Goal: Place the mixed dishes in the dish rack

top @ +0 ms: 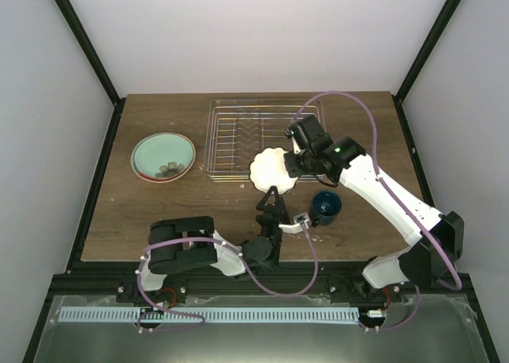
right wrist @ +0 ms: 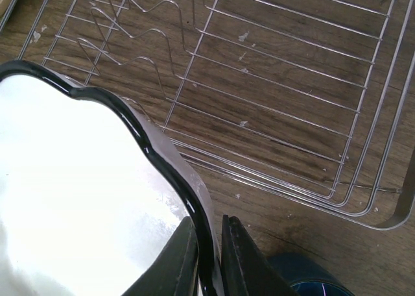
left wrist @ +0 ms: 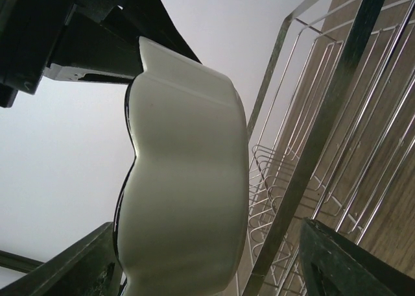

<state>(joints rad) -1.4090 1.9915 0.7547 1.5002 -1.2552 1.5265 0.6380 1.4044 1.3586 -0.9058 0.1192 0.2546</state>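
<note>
Two sets of fingers to log. My right gripper (right wrist: pixel 209 260) is clenched on the rim of the white scalloped dish (top: pixel 269 170) — one finger inside the lip, one outside, the dark edge pinched between. The dish is off the table (top: pixel 119 220), hanging at the near side of the dish rack (top: pixel 238 132). From overhead it overlaps the front rail, and it is not yet among the tines.

My left gripper (top: pixel 271 197) sits at the dish's near edge, spread wide astride it and grasping nothing. Its camera shows the pale underside, my right gripper holding the dish, its own fingertips and rack wires beyond.

Also noted:
- A dark blue mug (top: pixel 326 206) stands on the table, just right of the left gripper.
- A green plate (top: pixel 163 152) lies well left of the rack, with something small and dark on it that I can't identify.

Risks as I judge them:
- The pinch is at one edge only, so the dish's weight hangs off to the side. The glazed rim could swivel or slip if I tilt fast.
- A scallop could catch the front rail or a tine and lever the dish out of my grip.
- The left fingers are astride the dish's near edge — lowering here could knock the dish against them.
- The mug is near my right forearm, and a careless swing could clip it.
</note>
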